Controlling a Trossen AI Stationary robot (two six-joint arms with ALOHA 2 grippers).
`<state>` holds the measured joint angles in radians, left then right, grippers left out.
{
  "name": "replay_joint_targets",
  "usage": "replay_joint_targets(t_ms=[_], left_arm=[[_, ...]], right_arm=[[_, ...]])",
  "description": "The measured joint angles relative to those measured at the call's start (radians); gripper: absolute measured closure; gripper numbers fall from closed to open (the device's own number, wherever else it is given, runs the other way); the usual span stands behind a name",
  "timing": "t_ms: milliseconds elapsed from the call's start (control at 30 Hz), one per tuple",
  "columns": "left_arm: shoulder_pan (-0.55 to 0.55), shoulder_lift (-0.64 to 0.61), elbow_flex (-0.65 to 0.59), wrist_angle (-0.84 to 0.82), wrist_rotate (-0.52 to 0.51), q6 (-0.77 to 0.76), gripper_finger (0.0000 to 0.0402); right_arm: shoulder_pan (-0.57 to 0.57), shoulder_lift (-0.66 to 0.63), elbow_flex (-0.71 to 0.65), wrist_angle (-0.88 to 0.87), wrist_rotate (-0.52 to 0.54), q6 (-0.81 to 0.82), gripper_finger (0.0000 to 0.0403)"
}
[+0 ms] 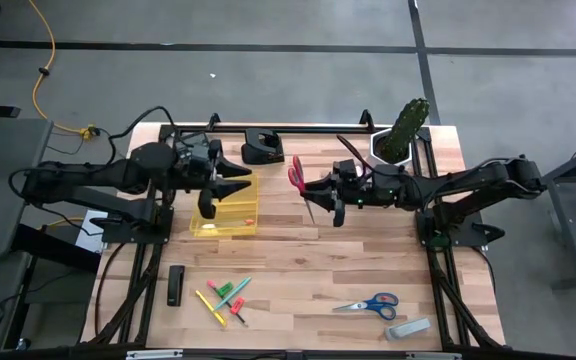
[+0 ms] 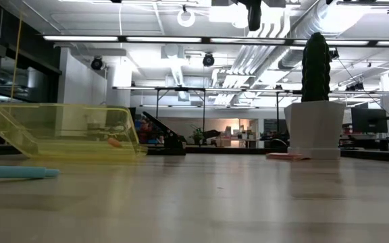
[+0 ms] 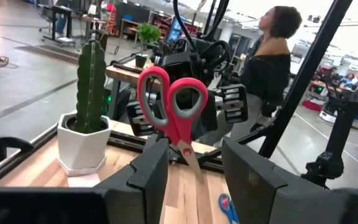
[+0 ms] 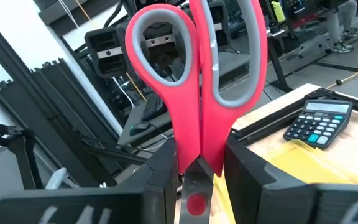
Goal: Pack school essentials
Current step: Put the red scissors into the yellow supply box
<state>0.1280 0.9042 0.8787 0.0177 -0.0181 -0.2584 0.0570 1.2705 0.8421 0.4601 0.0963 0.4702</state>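
Highest over the bench, closest to the overhead lens: both dark arms, reaching in from the side edges. Right gripper (image 1: 320, 195) over the bench's middle, clamped on the red scissors (image 1: 296, 175), handles pointing to the far edge, blades to the near one. Left gripper (image 1: 230, 185) spread, holding nothing, over the yellow box (image 1: 226, 215) left of centre. Near the near edge: pens (image 1: 223, 295) in a loose cluster, a black bar (image 1: 176, 285) just left of them, blue scissors (image 1: 366, 305) toward the right, a grey bar (image 1: 408, 328) near the right near corner. Cactus (image 1: 400, 135) at the far right corner.

Low across the bench: a teal pen (image 2: 12, 172) closest, at the left. Beyond it the box (image 2: 66, 131), resting on the wood. On the right the cactus (image 2: 315, 67) in its white pot (image 2: 315, 128), with a pink pad (image 2: 286, 156) flat beside the pot.

From the left wrist: own fingers (image 3: 151, 168) apart, gap empty. Farther off, the red scissors (image 3: 178, 134) upright in the other gripper, handles up. Cactus (image 3: 91, 74) and pad (image 3: 82, 180) to one side, a blue handle (image 3: 227, 208) on the wood, a person (image 3: 269, 62) beyond the bench.

From the right wrist: fingers (image 4: 160, 168) pinching the red scissors (image 4: 194, 124) just above the pivot. Behind, a calculator (image 4: 319, 121) beside the box (image 4: 316, 162).
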Motion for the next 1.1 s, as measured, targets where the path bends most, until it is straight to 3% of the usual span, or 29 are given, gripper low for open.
replay_joint_targets(t_ms=[200,367,633,900,1100], left_arm=[[0.000,0.011,0.000,0.012,-0.015,-0.030,0.0261],[-0.011,0.096,-0.001,0.016,-0.034,-0.056,0.0261],[-0.032,0.277,-0.001,0.279,-0.142,-0.070,0.0261],[-0.032,0.390,0.000,0.501,-0.227,-0.109,0.0261],[-0.049,0.443,0.000,0.538,-0.294,-0.130,0.0261]], right_arm=[[0.000,0.000,0.000,0.000,0.001,-0.007,0.0320],[0.000,0.000,0.000,-0.028,0.055,-0.052,0.0320],[0.000,0.000,0.000,-0.045,0.191,-0.087,0.0320],[0.000,0.000,0.000,-0.061,0.243,-0.098,0.0320],[-0.005,0.000,0.000,-0.061,0.249,-0.113,0.0320]])
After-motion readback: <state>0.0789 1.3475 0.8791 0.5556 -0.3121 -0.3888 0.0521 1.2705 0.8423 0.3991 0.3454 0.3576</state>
